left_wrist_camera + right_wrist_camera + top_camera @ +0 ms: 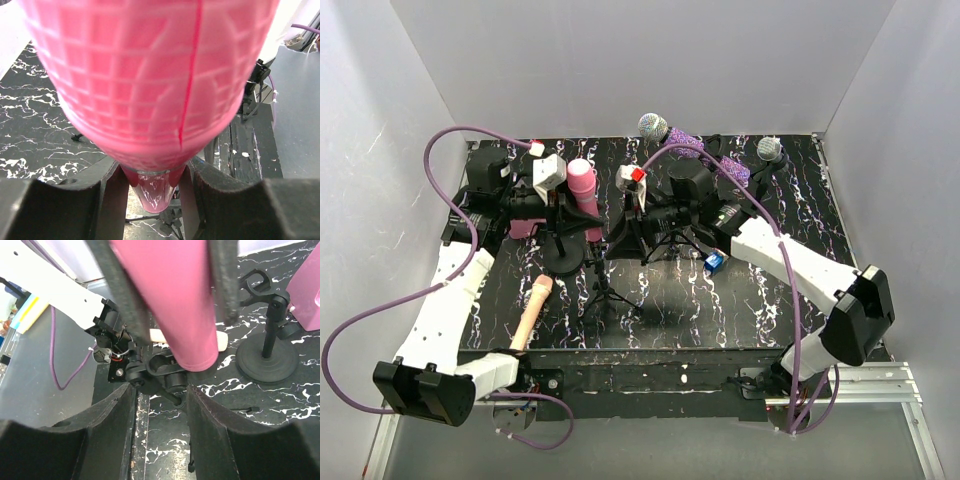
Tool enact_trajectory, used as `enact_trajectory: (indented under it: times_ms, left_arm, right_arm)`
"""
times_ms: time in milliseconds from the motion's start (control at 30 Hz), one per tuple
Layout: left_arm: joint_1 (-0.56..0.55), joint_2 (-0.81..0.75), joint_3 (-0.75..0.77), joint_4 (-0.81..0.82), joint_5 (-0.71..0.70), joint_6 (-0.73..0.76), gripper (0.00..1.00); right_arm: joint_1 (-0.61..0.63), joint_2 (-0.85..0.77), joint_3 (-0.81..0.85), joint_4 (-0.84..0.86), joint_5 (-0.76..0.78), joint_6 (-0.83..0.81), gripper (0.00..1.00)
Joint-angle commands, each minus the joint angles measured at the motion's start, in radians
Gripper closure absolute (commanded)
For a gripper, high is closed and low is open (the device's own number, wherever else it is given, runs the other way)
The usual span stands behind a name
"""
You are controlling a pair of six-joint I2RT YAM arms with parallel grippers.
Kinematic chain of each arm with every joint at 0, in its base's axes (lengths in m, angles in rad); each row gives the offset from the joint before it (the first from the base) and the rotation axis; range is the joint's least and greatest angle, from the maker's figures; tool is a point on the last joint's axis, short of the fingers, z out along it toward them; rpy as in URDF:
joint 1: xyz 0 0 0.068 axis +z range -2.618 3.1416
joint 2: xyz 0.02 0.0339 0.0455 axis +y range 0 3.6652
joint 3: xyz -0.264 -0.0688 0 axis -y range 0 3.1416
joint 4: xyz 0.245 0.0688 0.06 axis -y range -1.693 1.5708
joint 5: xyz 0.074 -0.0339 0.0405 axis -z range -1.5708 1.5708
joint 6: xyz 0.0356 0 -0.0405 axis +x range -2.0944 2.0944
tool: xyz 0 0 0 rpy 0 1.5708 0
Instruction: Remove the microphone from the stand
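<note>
I have the left pincer (154, 172) closed narrow around the pink microphone (150, 75), gripping just under the grille head. The head looms right above its fingers, and the handle (172, 295) drops away below them toward the stand's legs (167, 220). My right pincer (161, 390) sits lower, its fingers standing apart on either side of the stand's clip (161, 371). I cannot tell whether they are clamped on the clip or merely straddling it. The tail of the handle ends just above and ahead of that pincer, right at the clip, and it is already free. I judge the job under way but not finished. The hold on the microphone is made, and the stand looks braced or about to be. What is left is carrying the microphone well clear of the stand.
</note>
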Motion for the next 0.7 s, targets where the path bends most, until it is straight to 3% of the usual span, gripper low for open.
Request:
enact_trajectory:
  times_ms: [0, 200, 400, 467, 567, 667]
  left_arm:
    - [0.0, -0.041, 0.01, 0.012, 0.003, 0.025, 1.0]
    - [0.0, -0.047, 0.012, 0.012, 0.003, 0.014, 1.0]
    - [0.0, -0.049, 0.005, 0.012, 0.005, 0.009, 1.0]
    - [0.0, -0.047, 0.005, 0.01, 0.003, 0.006, 1.0]
    - [0.0, -0.044, 0.005, 0.009, -0.027, -0.012, 1.0]
    - [0.0, -0.053, -0.014, 0.031, -0.076, -0.046, 1.0]
  right_arm:
    - [-0.002, 0.026, 0.021, 0.061, 0.012, 0.038, 0.45]
    - [-0.008, 0.037, 0.023, 0.062, -0.003, 0.066, 0.51]
    - [-0.01, 0.04, 0.021, 0.096, -0.051, 0.083, 0.77]
    - [-0.009, 0.032, 0.021, 0.099, -0.052, 0.068, 0.98]
    - [-0.002, -0.006, -0.012, 0.117, 0.003, -0.006, 0.99]
    - [0.033, -0.07, -0.07, 0.143, 0.113, -0.185, 0.99]
